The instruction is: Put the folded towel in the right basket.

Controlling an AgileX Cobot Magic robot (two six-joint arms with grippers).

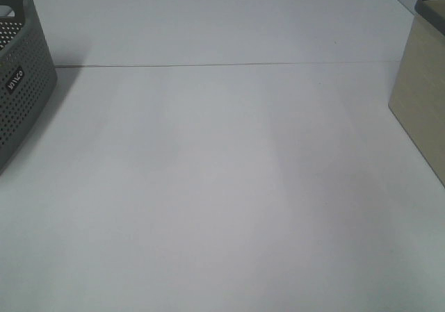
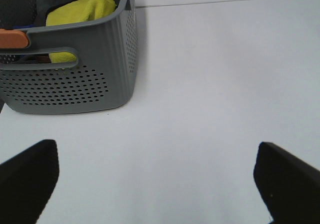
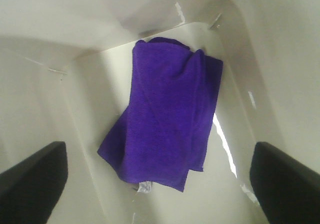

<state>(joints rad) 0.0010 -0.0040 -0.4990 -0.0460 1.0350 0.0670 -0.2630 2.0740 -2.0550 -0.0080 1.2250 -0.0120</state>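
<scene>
A purple folded towel point(image 3: 162, 116) lies on the floor of the cream right basket point(image 3: 45, 84), seen from above in the right wrist view. My right gripper point(image 3: 159, 181) is open above it, holding nothing, with the towel lying free below. The same basket shows as a beige wall point(image 1: 422, 96) at the right edge of the high view. My left gripper point(image 2: 160, 184) is open and empty over the white table point(image 2: 210, 84), facing the grey basket point(image 2: 70, 79). Neither arm shows in the high view.
The grey perforated basket point(image 1: 21, 83) stands at the table's left edge and holds a yellow cloth point(image 2: 82, 14), dark cloth and an orange item point(image 2: 12, 38). A seam point(image 1: 222, 65) crosses the white table.
</scene>
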